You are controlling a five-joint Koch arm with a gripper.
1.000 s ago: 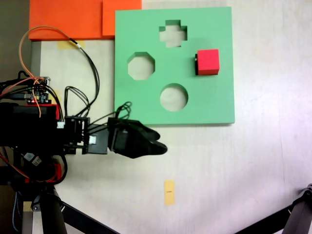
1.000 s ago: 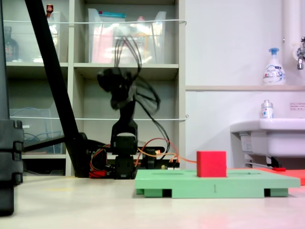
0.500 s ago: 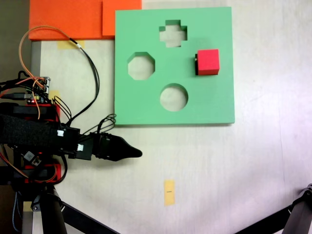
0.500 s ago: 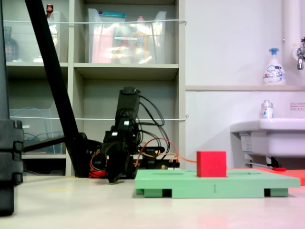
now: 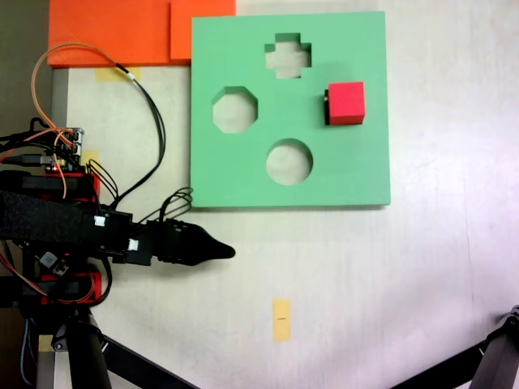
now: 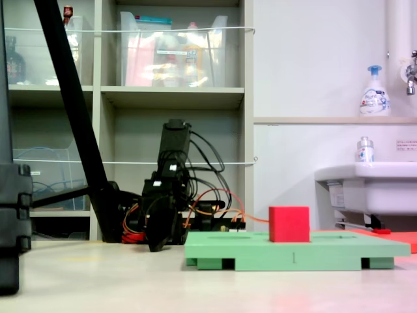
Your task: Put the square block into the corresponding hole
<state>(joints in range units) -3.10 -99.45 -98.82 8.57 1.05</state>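
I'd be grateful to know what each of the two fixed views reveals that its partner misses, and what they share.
A fixed view gives the green foam board's cross-shaped cutout, octagonal cutout, round cutout and the yellow tape strip. A fixed view gives shelves, sink and soap bottle. Both fixed views show the red cube on the board and the gripper off it.

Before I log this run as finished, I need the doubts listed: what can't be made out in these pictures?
- Square hole: the red block covers it from above; how deep it sits is unclear.
- Block's base: at table level the green board hides it.
- Gripper: its fingers overlap, so open or shut is unclear.
- Label on the soap bottle: too small.
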